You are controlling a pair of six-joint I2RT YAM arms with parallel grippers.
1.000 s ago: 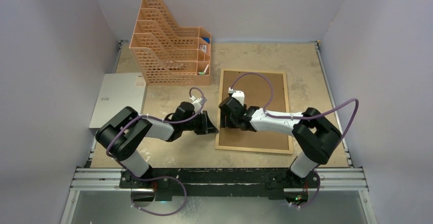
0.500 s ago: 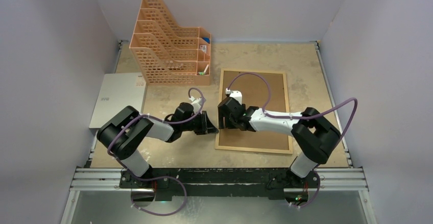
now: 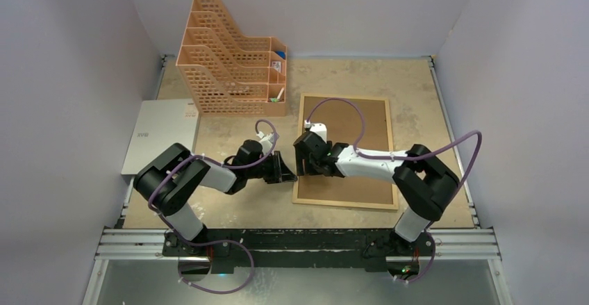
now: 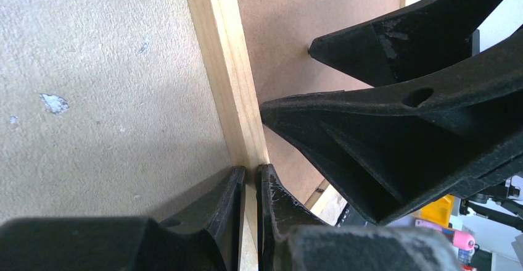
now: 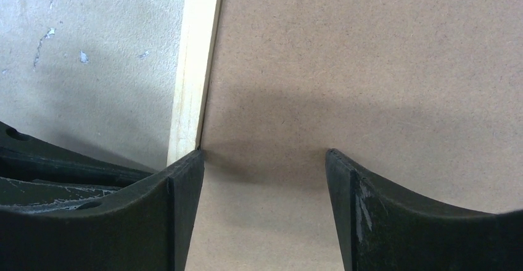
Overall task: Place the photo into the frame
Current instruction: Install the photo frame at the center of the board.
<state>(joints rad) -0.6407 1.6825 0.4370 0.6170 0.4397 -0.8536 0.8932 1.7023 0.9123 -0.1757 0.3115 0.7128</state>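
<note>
Here, left end effector clamps the thin pale-wood frame; right end effector gapes.

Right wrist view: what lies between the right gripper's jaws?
Only bare brown backing board, lying inside the frame. Nothing is gripped, as the right wrist view shows.

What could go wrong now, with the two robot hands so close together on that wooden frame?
1. The left gripper pinches only the thin rail of the frame, so the frame might slip out or twist.
2. The open right gripper sits right beside it over the backing board; the two might bump.
3. One right fingertip is at the seam between rail and board and might catch there.
</note>
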